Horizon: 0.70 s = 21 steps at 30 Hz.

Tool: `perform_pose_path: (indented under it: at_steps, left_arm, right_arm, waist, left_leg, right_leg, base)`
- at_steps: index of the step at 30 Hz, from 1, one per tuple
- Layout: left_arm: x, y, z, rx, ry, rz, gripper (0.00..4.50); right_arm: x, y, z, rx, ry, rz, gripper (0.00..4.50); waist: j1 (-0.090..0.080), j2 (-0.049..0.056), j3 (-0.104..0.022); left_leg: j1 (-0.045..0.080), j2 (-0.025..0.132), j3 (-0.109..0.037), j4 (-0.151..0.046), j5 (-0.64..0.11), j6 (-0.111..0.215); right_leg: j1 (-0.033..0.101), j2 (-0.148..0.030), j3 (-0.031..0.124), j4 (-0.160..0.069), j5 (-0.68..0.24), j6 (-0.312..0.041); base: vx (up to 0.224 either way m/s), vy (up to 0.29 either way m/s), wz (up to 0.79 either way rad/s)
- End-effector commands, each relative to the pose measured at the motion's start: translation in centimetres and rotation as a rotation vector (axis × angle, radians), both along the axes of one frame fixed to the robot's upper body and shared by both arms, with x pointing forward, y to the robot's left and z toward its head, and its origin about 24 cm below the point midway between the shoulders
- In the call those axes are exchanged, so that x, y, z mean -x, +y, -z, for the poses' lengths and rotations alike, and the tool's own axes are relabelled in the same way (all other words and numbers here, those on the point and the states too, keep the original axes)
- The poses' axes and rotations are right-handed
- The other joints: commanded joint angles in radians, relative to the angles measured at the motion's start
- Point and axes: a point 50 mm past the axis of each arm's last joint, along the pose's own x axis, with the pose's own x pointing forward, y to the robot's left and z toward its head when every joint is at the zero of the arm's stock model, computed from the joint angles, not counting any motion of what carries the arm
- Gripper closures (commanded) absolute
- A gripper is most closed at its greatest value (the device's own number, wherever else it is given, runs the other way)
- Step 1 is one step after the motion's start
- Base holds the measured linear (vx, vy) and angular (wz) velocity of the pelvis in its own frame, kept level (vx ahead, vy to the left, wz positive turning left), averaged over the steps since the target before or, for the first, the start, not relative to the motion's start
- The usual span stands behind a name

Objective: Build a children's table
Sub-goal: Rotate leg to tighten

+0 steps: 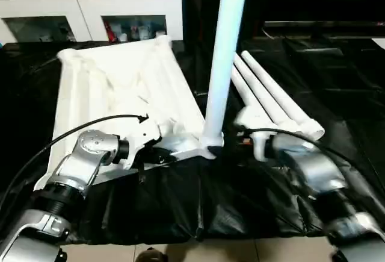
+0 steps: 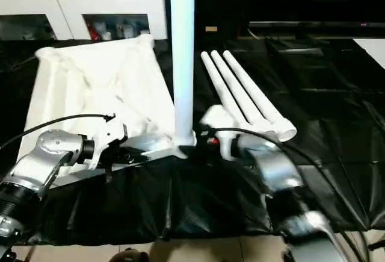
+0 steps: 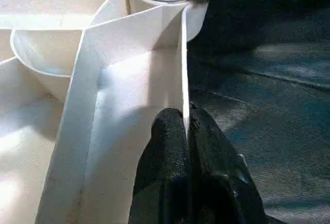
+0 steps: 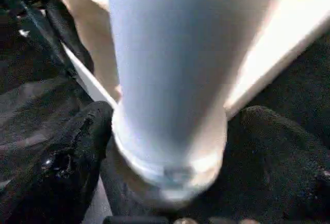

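Pinching the upturned tabletop rim: left gripper, closed. Right gripper wide open around upright leg; 3 legs lying just beside.

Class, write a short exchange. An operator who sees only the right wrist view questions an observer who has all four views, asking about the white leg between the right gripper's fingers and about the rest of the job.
Operator: I see an upright leg between the right gripper's open fingers. Is anything gripping the tabletop?
Observer: Yes. The left gripper is shut on the thin rim of the upturned tabletop, near that leg's corner.
Operator: How many legs are not yet fitted?
Observer: Three spare legs lie side by side on the black sheet, to the robot's right of the tabletop.
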Motion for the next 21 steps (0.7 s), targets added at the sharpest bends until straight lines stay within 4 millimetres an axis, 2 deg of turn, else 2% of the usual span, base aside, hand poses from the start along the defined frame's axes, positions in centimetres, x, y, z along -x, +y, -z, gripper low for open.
perform_pose_path:
  at_steps: [1,2,3,4,6,7,13,15,18,19,21]
  left_arm:
    - [0.5,-1.0,-0.2,0.055,-0.002,0.062,4.49]
    - [0.6,-1.0,-0.2,0.052,-0.002,0.069,4.49]
    - [0.6,-1.0,-0.2,0.052,-0.002,0.069,4.50]
    - [0.6,-1.0,-0.1,0.046,0.000,0.075,4.50]
    - [0.7,-0.8,0.0,0.035,0.000,0.081,4.50]
    - [0.7,-0.8,0.0,0.033,0.000,0.082,4.50]
    - [0.6,-0.5,-0.1,0.058,-0.004,0.074,4.50]
    - [0.6,-0.6,-0.2,0.079,-0.007,0.071,4.50]
    - [0.6,-0.7,-0.3,0.101,-0.010,0.071,4.50]
    - [0.6,-0.8,-0.3,0.107,-0.010,0.072,4.50]
    - [0.6,-0.8,-0.2,0.116,-0.005,0.074,4.50]
  right_arm:
    - [-0.2,0.4,0.1,0.020,-0.014,-0.025,0.07]
    - [-0.3,0.5,0.1,0.015,-0.013,-0.033,0.07]
    - [-0.3,0.5,0.1,0.015,-0.013,-0.033,0.24]
    - [-0.4,0.6,0.1,0.008,-0.004,-0.046,0.34]
    - [-0.3,0.8,0.1,0.000,0.010,-0.071,0.52]
    - [-0.3,0.8,0.1,0.001,0.016,-0.081,0.52]
    - [-0.2,0.8,0.5,-0.020,0.038,-0.113,1.16]
    - [-0.2,0.9,0.7,-0.035,0.047,-0.113,1.23]
    - [-0.1,1.1,0.9,-0.046,0.061,-0.122,1.50]
    - [0.0,1.1,1.0,-0.050,0.066,-0.126,1.65]
    - [0.1,1.2,1.2,-0.060,0.078,-0.130,1.68]
  waist:
    - [-0.006,-0.012,-0.076]
    - [-0.007,-0.021,-0.075]
    - [-0.007,-0.021,-0.075]
    - [-0.005,-0.027,-0.076]
    - [-0.004,-0.020,-0.076]
    - [-0.005,-0.026,-0.075]
    - [-0.004,-0.025,-0.076]
    - [-0.005,-0.020,-0.076]
    - [-0.005,-0.023,-0.076]
    - [-0.006,-0.018,-0.077]
    - [-0.005,-0.020,-0.077]
  left_leg:
    - [0.017,0.019,-0.009,-0.056,-0.227,0.006]
    - [0.016,0.020,-0.008,-0.057,-0.227,0.011]
    - [0.016,0.020,-0.008,-0.057,-0.227,0.011]
    - [0.014,0.020,-0.008,-0.056,-0.217,0.018]
    - [0.015,0.021,-0.010,-0.056,-0.211,0.020]
    - [0.014,0.021,-0.009,-0.057,-0.214,0.021]
    - [0.016,0.021,-0.009,-0.057,-0.222,0.017]
    - [0.016,0.020,-0.009,-0.056,-0.224,0.017]
    - [0.016,0.020,-0.009,-0.057,-0.230,0.016]
    - [0.016,0.020,-0.009,-0.057,-0.232,0.014]
    - [0.016,0.020,-0.009,-0.056,-0.231,0.014]
  right_leg:
    - [0.042,-0.043,0.031,-0.061,-0.163,-0.213]
    - [0.043,-0.044,0.031,-0.062,-0.166,-0.213]
    - [0.043,-0.044,0.031,-0.062,-0.166,-0.213]
    - [0.045,-0.044,0.031,-0.060,-0.165,-0.209]
    - [0.043,-0.045,0.031,-0.060,-0.166,-0.207]
    - [0.043,-0.044,0.030,-0.059,-0.171,-0.207]
    - [0.042,-0.045,0.031,-0.061,-0.182,-0.204]
    - [0.042,-0.044,0.031,-0.060,-0.176,-0.209]
    - [0.042,-0.043,0.031,-0.061,-0.179,-0.210]
    - [0.042,-0.043,0.031,-0.061,-0.174,-0.212]
    - [0.043,-0.043,0.030,-0.060,-0.167,-0.216]
  base:
    - [0.000,0.000,0.00]
    - [0.000,0.000,0.00]
    - [0.000,0.000,0.00]
    - [0.000,0.000,0.00]
    - [0.000,0.000,0.00]
    - [0.000,0.000,0.00]
    - [0.000,0.000,0.00]
    - [0.000,0.000,0.00]
    - [0.000,0.000,0.00]
    - [0.000,0.000,0.00]
    - [0.000,0.000,0.00]
